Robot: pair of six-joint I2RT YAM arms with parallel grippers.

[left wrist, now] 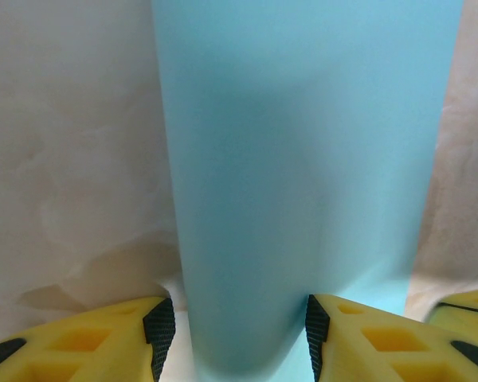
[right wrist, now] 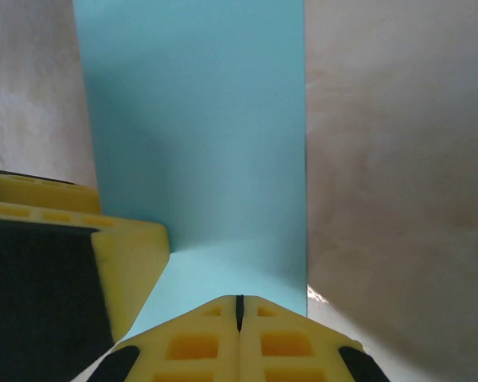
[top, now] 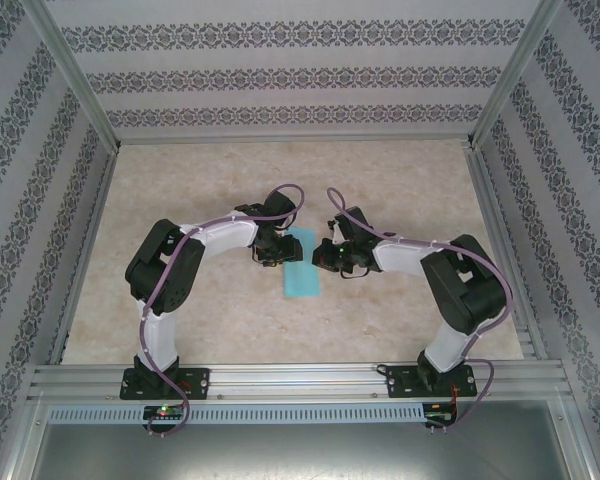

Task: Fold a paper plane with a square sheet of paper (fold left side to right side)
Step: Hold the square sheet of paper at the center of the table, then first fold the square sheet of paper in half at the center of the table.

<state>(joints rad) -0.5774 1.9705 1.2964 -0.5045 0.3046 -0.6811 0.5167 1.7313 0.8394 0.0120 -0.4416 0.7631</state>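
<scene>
The square sheet of paper [top: 302,263] lies flat on the counter [top: 400,180] as a narrow turquoise strip, directly between the two pincers. From above, the left pincer [top: 272,250] sits at the strip's left edge, close to its far end. The right pincer [top: 327,256] sits just off the right edge, about level with the strip's middle. The two pincers face each other across the paper, close together.

In the left wrist view, the left pincer [left wrist: 237,338] stands about half wide. Its black pads [left wrist: 161,330] are apart, and the paper [left wrist: 303,143] runs straight out ahead through the gap between them. A paler piece of the paper shows just past the right-hand finger, with bare counter [left wrist: 64,143] on either side. I cannot tell whether the pads press on the sheet or only stand astride it. A yellow finger of the other pincer shows at the lower right.

In the right wrist view, the right pincer [right wrist: 239,306] is closed, its two yellow fingertips meeting along a thin dark seam. The tips are over the middle of the paper [right wrist: 199,135], which stretches away ahead of them. I cannot tell whether a layer is nipped between them. A finger [right wrist: 56,239] of the left pincer lies on the paper just to the left of these tips, and bare counter [right wrist: 398,159] lies to their right
</scene>
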